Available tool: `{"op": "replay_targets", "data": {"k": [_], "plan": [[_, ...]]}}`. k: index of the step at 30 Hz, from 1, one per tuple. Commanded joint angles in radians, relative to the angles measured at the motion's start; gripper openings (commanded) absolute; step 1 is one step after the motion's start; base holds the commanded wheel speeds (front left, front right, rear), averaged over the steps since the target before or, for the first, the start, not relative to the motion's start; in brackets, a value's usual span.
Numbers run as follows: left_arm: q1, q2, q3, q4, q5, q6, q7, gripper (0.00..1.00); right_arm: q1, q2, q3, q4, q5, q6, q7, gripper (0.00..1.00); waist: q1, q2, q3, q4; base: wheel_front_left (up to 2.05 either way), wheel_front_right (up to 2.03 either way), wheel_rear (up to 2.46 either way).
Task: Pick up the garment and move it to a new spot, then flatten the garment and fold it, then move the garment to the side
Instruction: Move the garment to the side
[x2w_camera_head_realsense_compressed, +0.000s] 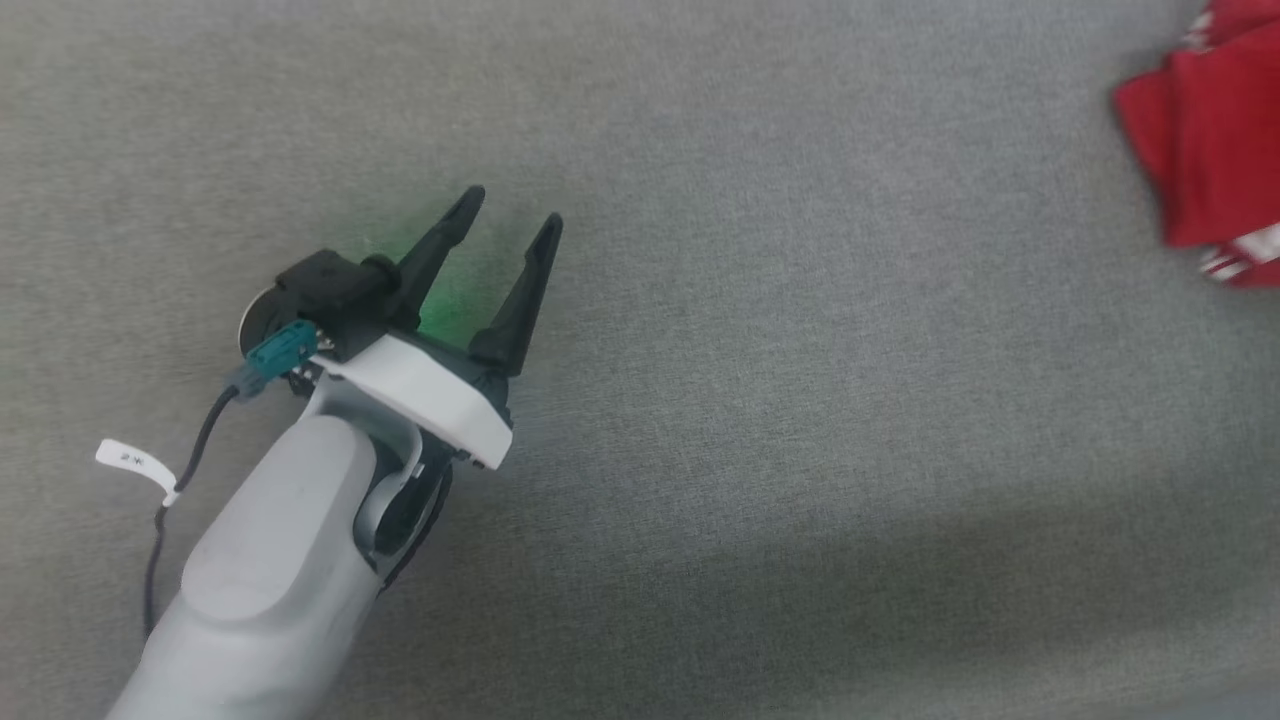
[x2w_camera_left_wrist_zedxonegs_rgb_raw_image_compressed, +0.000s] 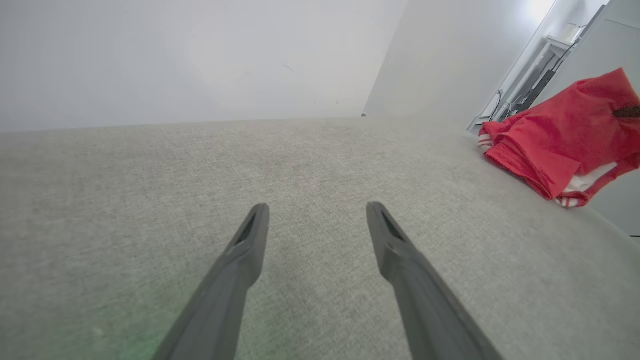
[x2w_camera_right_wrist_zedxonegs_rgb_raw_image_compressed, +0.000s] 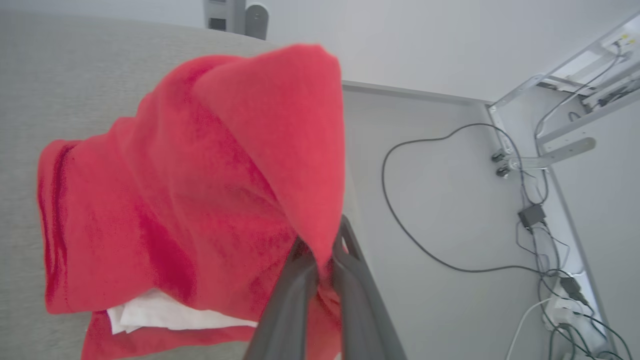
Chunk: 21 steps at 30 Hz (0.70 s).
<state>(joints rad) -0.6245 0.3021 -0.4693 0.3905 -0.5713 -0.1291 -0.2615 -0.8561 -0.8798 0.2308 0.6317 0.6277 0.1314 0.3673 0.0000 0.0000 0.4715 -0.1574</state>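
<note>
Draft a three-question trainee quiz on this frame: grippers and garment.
1. Multiple choice: what is the right gripper pinching? A. the red garment B. a bottle C. nothing
2. True or false: the left gripper is shut on cloth.
3. Fill in: in the head view, the garment shows at the upper ___ of the grey surface.

Key: 1. A. 2. False: its fingers stand apart over bare surface. 3. right.
</note>
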Motion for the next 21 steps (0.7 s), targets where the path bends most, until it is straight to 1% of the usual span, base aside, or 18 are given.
{"op": "replay_targets", "data": {"k": [1,3,6,12,13,14,15,16,17,21], "plan": [[-0.016,0.0,-0.005,0.002,-0.011,-0.002,-0.004,1.0,-0.019,-0.001,0.002,0.014,-0.009,-0.002,-0.014,0.0,0.0,0.0,0.016,-0.009,0.0,0.0,0.0],[-0.033,0.001,-0.015,0.006,-0.011,-0.002,-0.004,1.0,-0.041,0.001,0.008,0.051,-0.037,-0.002,-0.051,0.0,0.0,0.0,0.028,-0.012,0.0,0.0,0.0],[-0.054,-0.004,-0.031,0.011,-0.017,-0.002,-0.004,1.0,-0.071,0.022,0.017,0.112,-0.056,-0.002,-0.089,0.0,0.0,0.0,0.045,-0.011,0.0,0.0,0.0],[-0.086,-0.006,-0.058,0.015,-0.024,-0.002,-0.004,1.0,-0.121,0.065,0.032,0.238,-0.088,-0.002,-0.149,0.0,0.0,0.0,0.067,0.01,0.0,0.0,0.0],[-0.09,-0.005,-0.059,0.016,-0.024,-0.002,-0.004,1.0,-0.127,0.073,0.034,0.26,-0.094,-0.002,-0.155,0.03,0.0,0.0,0.068,0.014,0.0,0.0,0.0],[-0.094,-0.003,-0.059,0.017,-0.02,-0.002,-0.004,1.0,-0.136,0.082,0.035,0.279,-0.097,-0.002,-0.164,0.24,0.0,0.0,0.069,0.018,0.0,0.0,0.0],[-0.095,-0.003,-0.06,0.019,-0.02,-0.002,-0.004,1.0,-0.142,0.089,0.039,0.295,-0.1,-0.002,-0.167,0.48,0.0,0.0,0.069,0.022,0.0,0.0,0.0],[-0.097,0.0,-0.055,0.018,-0.019,-0.002,-0.004,1.0,-0.148,0.094,0.042,0.313,-0.102,-0.002,-0.168,0.78,0.0,0.0,0.069,0.025,0.0,0.0,0.0],[-0.098,0.002,-0.051,0.013,-0.018,-0.002,-0.004,1.0,-0.157,0.099,0.042,0.326,-0.102,-0.002,-0.176,1.0,0.0,0.0,0.068,0.027,0.0,0.0,0.0],[-0.085,0.006,-0.024,-0.012,-0.004,-0.002,-0.004,1.0,-0.183,0.107,0.048,0.366,-0.105,-0.002,-0.198,1.0,0.0,0.0,0.059,0.032,0.0,0.0,0.0]]}}
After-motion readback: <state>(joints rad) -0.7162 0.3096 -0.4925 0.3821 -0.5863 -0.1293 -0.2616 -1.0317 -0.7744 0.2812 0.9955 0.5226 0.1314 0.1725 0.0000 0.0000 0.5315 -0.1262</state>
